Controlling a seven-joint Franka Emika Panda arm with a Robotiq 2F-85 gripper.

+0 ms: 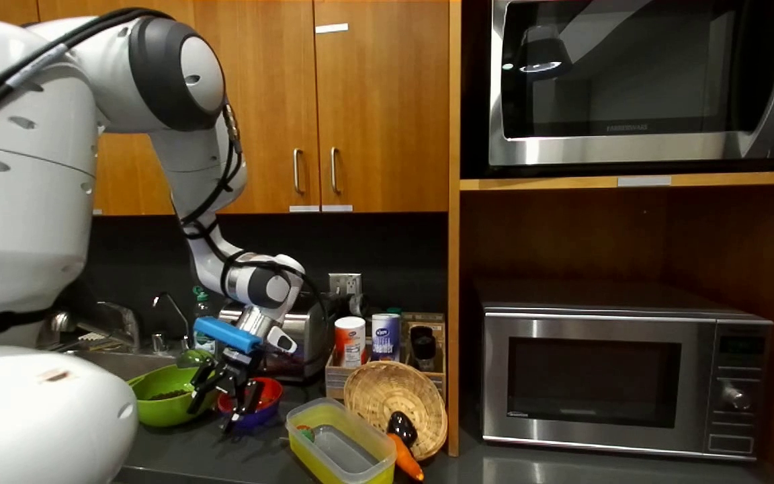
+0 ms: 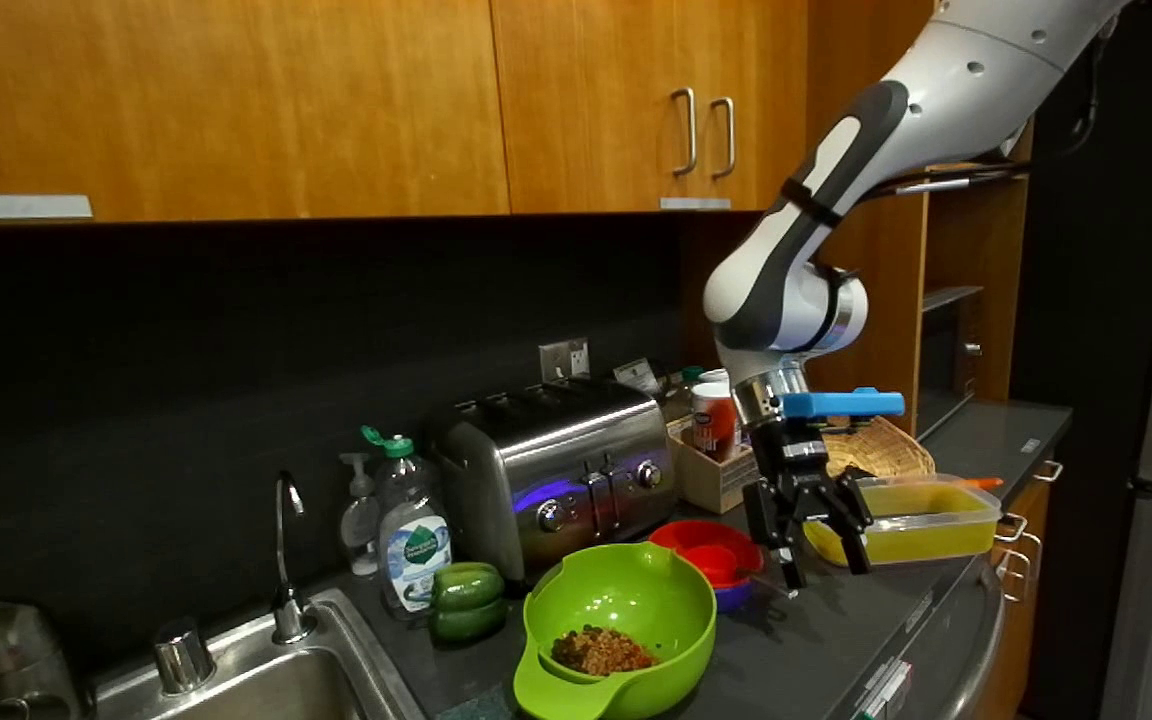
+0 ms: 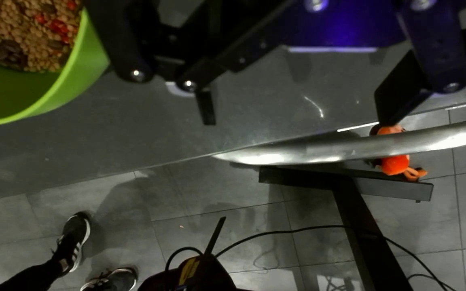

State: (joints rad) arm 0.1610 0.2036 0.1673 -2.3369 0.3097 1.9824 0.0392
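Since loose food (image 2: 602,652) scatters, a green bowl (image 2: 642,598) cups it; the empty gripper (image 2: 824,566) hangs nearby, fingers (image 2: 854,553) wide apart

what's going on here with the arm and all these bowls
A robot arm is over a kitchen counter, its end effector open with nothing in its grasp, so nothing is being handled right now. It hangs near the red bowl, with the green bowl, which holds what looks like a dry grain mix, on one side and a yellow plastic container on the other. Someone's shoes show in the wrist view.
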